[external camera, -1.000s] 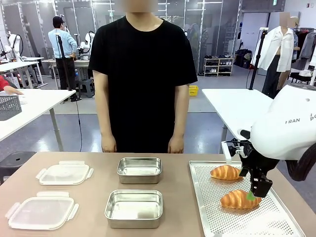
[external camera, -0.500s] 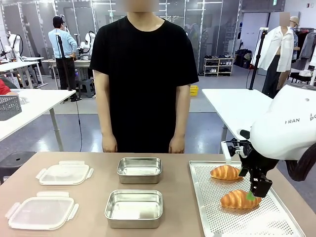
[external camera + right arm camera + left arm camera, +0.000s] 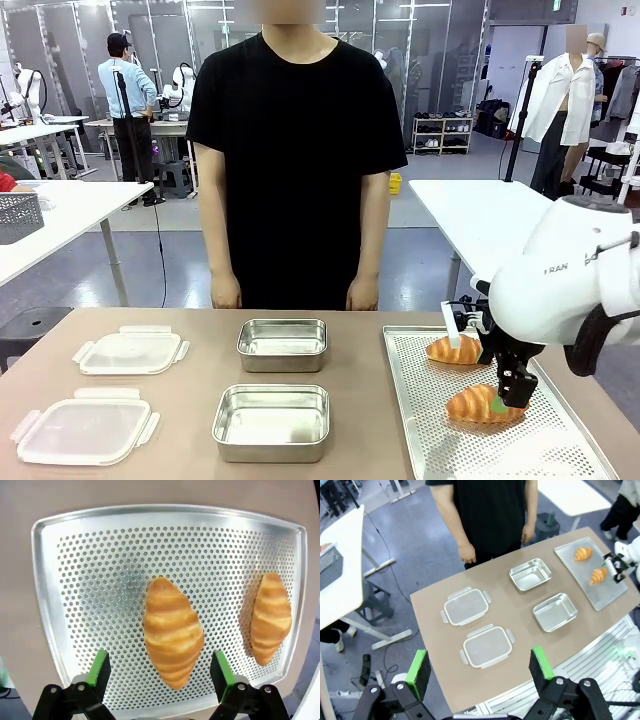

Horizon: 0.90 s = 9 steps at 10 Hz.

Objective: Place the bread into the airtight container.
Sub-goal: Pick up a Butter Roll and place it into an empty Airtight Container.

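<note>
Nearer croissant (image 3: pixel 172 640) on the perforated tray (image 3: pixel 90 570), midway between the right arm's wide-open, empty fingers (image 3: pixel 98 667).

Two golden croissants (image 3: pixel 485 404) flat on perforated tray (image 3: pixel 420 440) — steel containers (image 3: pixel 271 422) (open, empty) beside it

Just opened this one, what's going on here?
The right gripper hangs open over the nearer croissant on the perforated tray, not gripping it. A second croissant lies farther back. Two steel containers stand open mid-table, two clear lids beside them. The left gripper is open, high above the table. The person stands opposite, hands down.
</note>
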Tool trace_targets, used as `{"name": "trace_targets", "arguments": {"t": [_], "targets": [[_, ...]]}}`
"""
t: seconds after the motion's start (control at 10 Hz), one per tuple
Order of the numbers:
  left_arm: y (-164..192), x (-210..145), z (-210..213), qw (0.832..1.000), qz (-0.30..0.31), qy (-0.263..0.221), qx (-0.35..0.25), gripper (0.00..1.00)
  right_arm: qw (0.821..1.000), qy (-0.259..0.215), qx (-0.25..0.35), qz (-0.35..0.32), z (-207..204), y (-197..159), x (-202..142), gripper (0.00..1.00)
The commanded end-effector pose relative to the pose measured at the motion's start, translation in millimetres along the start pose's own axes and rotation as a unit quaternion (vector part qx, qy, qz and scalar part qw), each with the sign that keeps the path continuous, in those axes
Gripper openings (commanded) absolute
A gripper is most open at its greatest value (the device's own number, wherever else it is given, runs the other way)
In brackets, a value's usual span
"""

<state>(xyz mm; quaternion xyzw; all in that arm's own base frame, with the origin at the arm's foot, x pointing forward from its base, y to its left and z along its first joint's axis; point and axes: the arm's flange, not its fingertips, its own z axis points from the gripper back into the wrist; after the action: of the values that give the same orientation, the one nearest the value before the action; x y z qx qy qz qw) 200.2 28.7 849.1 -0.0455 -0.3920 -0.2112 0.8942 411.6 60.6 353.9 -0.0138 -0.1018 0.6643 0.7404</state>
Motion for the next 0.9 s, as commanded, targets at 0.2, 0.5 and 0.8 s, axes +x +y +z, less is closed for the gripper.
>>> {"name": "trace_targets", "arguments": {"t": [0.2, 0.5, 0.8], "targets": [[-0.1, 0.1, 0.5, 1.0, 0.001, 0.0, -0.001, 1.0, 1.0, -0.003, -0.006, -0.01, -26.5, -19.5, -14.2, 1.0], [-0.1, 0.1, 0.5, 1.0, 0.001, 0.0, -0.001, 1.0, 1.0, -0.003, 0.002, 0.0, -44.7, -31.1, -17.6, 1.0], [-0.1, 0.1, 0.5, 1.0, 0.001, 0.0, -0.001, 1.0, 1.0, 0.003, 0.015, -0.006, -59.8, -38.4, -16.4, 1.0]]}}
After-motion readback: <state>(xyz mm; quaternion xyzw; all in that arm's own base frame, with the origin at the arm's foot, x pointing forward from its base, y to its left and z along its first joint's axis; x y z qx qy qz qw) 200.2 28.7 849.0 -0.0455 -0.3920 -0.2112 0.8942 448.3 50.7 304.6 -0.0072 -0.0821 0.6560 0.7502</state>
